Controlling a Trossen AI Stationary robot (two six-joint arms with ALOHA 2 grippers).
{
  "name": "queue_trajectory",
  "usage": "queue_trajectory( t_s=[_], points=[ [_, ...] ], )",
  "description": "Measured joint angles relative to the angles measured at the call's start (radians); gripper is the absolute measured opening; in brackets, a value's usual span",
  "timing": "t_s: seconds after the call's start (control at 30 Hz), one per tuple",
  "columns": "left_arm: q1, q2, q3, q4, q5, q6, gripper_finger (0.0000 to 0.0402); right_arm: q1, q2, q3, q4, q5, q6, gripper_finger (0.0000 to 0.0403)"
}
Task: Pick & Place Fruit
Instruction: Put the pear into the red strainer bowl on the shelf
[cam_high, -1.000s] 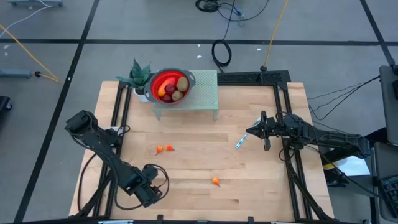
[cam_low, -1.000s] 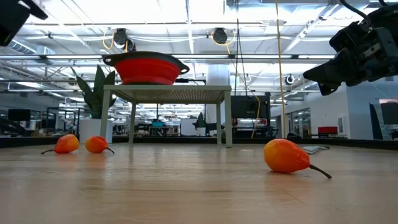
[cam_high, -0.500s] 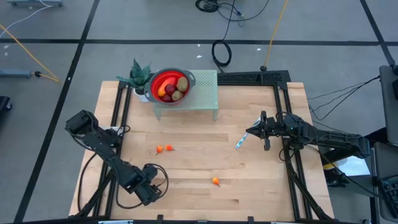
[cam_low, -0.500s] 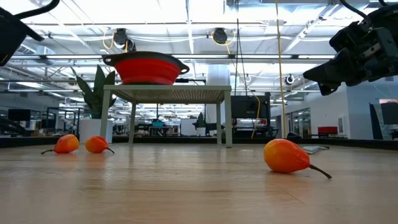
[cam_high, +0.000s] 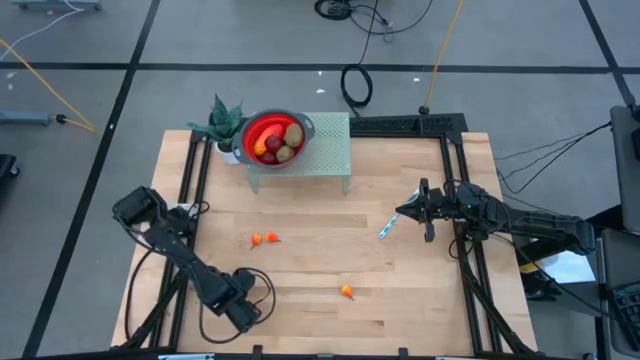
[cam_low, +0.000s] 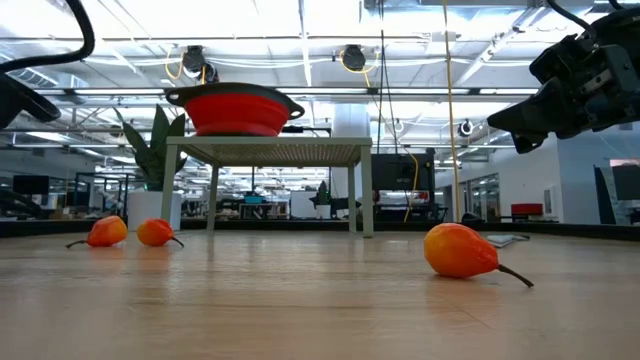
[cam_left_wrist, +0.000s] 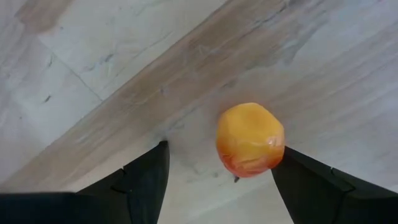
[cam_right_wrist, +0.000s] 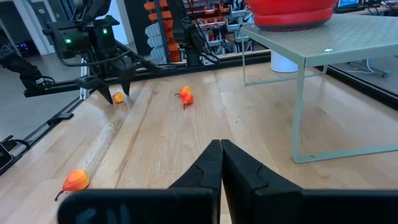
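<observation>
Wooden table (cam_left_wrist: 112, 68): orange fruit (cam_left_wrist: 250, 140) between open left end effector (cam_left_wrist: 217, 180) fingers.

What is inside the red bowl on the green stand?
The high view shows several fruits in the red bowl: two brownish-green ovals, dark red round ones and a small orange piece. Anything beneath them is covered, and the low view shows only the bowl's outside.

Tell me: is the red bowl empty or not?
Not empty. The high view shows several fruits lying inside the red bowl.
</observation>
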Motion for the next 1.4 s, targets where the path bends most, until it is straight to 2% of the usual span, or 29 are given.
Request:
queue_trajectory(
  t_s=[0.13,0.57,0.93,1.4],
  points=[
    [0.006,-0.011,-0.002,0.001,-0.026,-0.002,0.0273,0.000,0.000,0.000,0.002,0.001,0.000,0.0000],
    [0.018,-0.009,-0.003,-0.002,-0.023,0.001,0.0268,0.000,0.000,0.000,0.005,0.001,0.003,0.0000],
    [0.019,-0.008,-0.003,0.026,-0.032,0.001,0.0157,0.000,0.000,0.000,0.006,0.001,0.003,0.0000],
    [0.020,-0.008,-0.003,0.030,-0.037,-0.020,0.0052,0.000,0.000,0.000,0.007,0.001,0.003,0.0000]
  ],
)
